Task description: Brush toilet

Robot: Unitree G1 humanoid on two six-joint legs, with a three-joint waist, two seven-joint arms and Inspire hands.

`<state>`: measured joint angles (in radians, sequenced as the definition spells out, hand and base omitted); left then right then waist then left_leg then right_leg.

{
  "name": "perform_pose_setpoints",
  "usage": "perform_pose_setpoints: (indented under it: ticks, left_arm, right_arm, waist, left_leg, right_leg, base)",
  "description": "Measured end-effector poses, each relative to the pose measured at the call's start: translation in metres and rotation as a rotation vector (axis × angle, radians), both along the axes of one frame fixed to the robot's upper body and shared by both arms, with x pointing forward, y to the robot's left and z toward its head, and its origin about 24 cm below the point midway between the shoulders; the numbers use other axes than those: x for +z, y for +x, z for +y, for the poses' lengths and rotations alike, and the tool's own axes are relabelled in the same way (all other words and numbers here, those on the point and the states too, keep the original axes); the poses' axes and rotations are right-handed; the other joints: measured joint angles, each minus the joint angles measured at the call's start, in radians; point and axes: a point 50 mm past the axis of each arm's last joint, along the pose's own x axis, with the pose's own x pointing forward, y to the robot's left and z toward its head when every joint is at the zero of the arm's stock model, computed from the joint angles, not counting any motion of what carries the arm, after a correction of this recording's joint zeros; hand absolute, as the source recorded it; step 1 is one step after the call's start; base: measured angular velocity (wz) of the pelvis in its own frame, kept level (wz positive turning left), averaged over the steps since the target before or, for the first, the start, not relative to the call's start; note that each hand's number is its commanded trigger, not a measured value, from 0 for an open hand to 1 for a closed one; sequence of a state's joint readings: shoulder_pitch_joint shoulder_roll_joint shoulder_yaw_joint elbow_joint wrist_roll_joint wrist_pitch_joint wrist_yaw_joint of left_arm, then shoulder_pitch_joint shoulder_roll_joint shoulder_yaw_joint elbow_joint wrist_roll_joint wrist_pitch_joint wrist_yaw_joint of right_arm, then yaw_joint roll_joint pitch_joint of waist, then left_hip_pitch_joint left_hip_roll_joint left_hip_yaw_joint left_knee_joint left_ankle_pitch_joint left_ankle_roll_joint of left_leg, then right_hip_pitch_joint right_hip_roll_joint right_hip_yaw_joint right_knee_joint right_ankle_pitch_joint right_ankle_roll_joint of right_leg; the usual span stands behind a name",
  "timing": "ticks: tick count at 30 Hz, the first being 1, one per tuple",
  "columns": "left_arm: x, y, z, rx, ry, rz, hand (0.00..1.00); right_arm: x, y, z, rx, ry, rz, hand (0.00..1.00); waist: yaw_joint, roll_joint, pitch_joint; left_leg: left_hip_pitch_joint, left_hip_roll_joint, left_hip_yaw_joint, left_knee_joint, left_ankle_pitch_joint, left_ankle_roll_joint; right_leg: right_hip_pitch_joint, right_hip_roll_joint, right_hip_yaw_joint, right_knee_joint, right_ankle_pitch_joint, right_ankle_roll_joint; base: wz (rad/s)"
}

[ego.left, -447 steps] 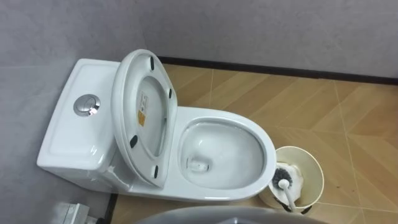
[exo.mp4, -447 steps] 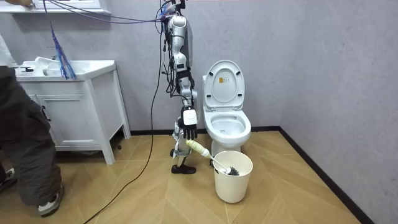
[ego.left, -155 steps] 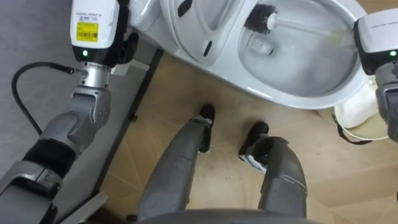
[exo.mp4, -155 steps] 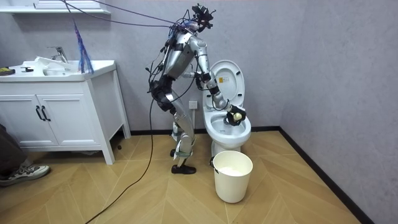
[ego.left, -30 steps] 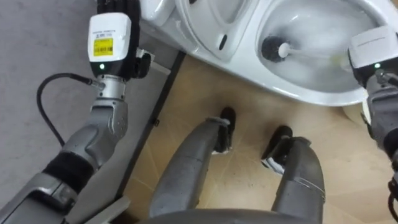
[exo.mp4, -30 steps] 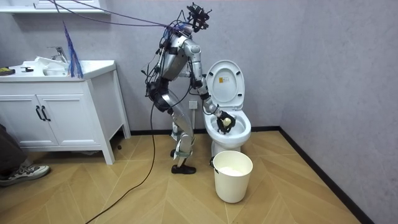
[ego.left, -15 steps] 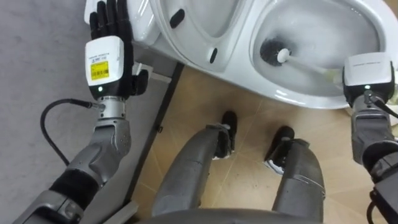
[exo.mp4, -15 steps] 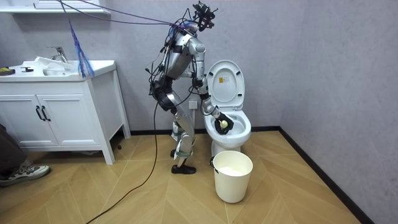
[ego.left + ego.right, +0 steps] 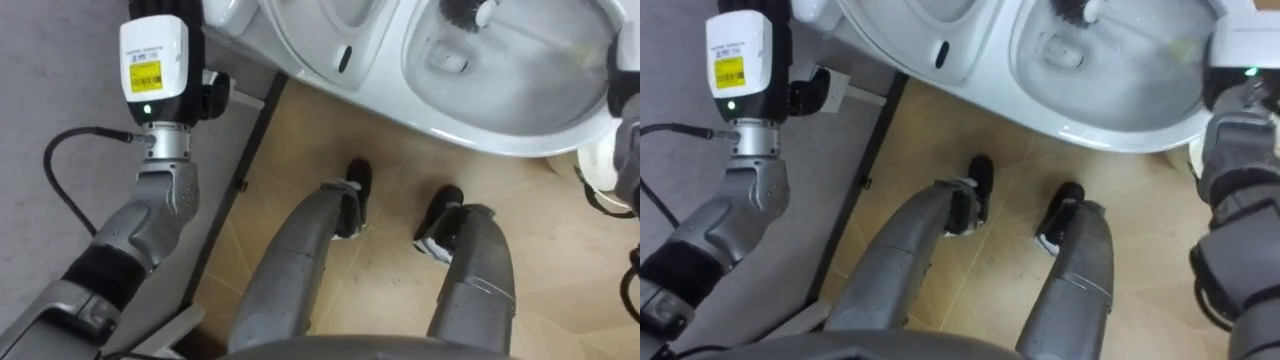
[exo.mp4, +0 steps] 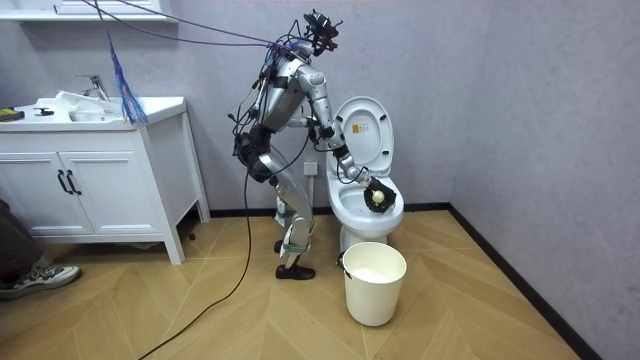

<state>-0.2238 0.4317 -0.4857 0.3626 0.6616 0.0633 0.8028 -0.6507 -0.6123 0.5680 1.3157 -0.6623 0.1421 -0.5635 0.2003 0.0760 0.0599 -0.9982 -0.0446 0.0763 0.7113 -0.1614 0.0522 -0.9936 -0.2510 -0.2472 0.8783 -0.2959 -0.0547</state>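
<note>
Toilet (image 10: 368,212) showing plain glossy white. Toilet brush (image 9: 463,9) showing black bristles on a white stem, its yellow-green grip sitting in the black right hand (image 10: 381,187). Bucket (image 10: 375,290) reading cream. Floor (image 10: 470,310) running tan wood in chevrons; wall (image 10: 520,120) looking mottled grey; cabinet (image 10: 110,190) looking white with dark handles

brush (image 9: 1080,8) | head farther across bowl (image 9: 1110,135) | right hand (image 10: 377,198) | shifted to room view's right
</note>
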Motion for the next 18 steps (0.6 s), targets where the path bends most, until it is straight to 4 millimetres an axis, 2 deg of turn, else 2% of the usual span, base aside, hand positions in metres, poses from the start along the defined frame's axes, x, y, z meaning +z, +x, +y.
perform_pose_setpoints:
  ticks: [1,4,6,7,8,11,12,14,18]
  left_arm:
    - [0.001,0.000,-0.001,-0.002,0.006,-0.003,0.00]
    - [0.000,0.001,-0.004,0.006,0.008,0.003,0.00]
    - [-0.002,0.001,-0.007,0.012,0.014,0.011,0.00]
    - [-0.003,0.002,-0.012,0.007,0.002,0.019,0.00]
    - [-0.003,0.003,-0.015,0.000,-0.001,0.024,0.00]
    - [-0.007,0.001,-0.018,-0.011,-0.001,0.051,0.00]
    - [-0.009,0.000,-0.018,-0.012,-0.001,0.059,0.00]
    - [-0.011,-0.002,-0.018,-0.012,-0.001,0.069,0.00]
    - [-0.016,-0.007,-0.016,-0.001,-0.014,0.087,0.00]
  right_arm:
    - [-0.003,-0.002,0.000,-0.011,0.018,0.001,1.00]
    - [-0.019,-0.005,0.010,-0.019,0.078,0.032,1.00]
    - [-0.031,-0.006,0.024,-0.016,0.120,0.058,1.00]
    - [-0.039,-0.008,0.029,-0.010,0.127,0.086,1.00]
    - [-0.044,-0.011,0.033,0.013,0.077,0.121,1.00]
    - [-0.048,-0.011,0.038,0.043,0.005,0.186,1.00]
    - [-0.049,-0.012,0.038,0.047,-0.006,0.199,1.00]
    - [-0.049,-0.011,0.040,0.065,-0.058,0.241,1.00]
    - [-0.051,-0.009,0.048,0.081,-0.088,0.261,1.00]
  waist:
    - [0.001,0.001,-0.0007]
    - [0.003,0.008,-0.0028]
    - [0.006,0.031,-0.0039]
    - [0.012,0.055,-0.0050]
    - [0.028,0.070,-0.0051]
    - [0.043,0.086,-0.0118]
    - [0.048,0.088,-0.0118]
    - [0.054,0.105,-0.0109]
    - [0.051,0.113,-0.0119]
  left_leg:
    - [-0.004,-0.002,0.000,0.001,0.000,0.000]
    - [-0.001,-0.001,-0.004,0.001,0.000,0.000]
    - [0.007,-0.001,-0.013,0.000,0.000,0.000]
    - [0.013,-0.001,-0.023,-0.002,0.000,0.000]
    - [0.022,-0.001,-0.025,-0.006,0.000,0.001]
    - [0.041,0.002,-0.022,-0.021,0.000,0.001]
    - [0.045,0.005,-0.021,-0.022,-0.001,0.000]
    - [0.059,0.016,-0.022,-0.034,-0.001,-0.001]
    - [0.071,0.026,-0.022,-0.051,-0.004,-0.007]
  right_leg:
    - [0.000,0.008,0.001,-0.005,0.001,0.002]
    - [0.007,0.009,-0.006,-0.011,0.002,0.002]
    - [0.028,0.013,-0.020,-0.024,0.003,0.004]
    - [0.045,0.014,-0.033,-0.036,0.006,0.005]
    - [0.052,0.014,-0.033,-0.041,0.006,0.007]
    - [0.072,0.021,-0.033,-0.062,0.012,0.009]
    - [0.077,0.026,-0.031,-0.068,0.014,0.010]
    - [0.096,0.041,-0.034,-0.092,0.020,0.009]
    - [0.109,0.058,-0.033,-0.119,0.025,0.008]
  base:
    - [-0.04]
    - [-0.01]
    - [0.08]
    - [0.07]
    - [0.00]
    - [-0.09]
    - [-0.07]
    - [-0.05]
    - [-0.08]
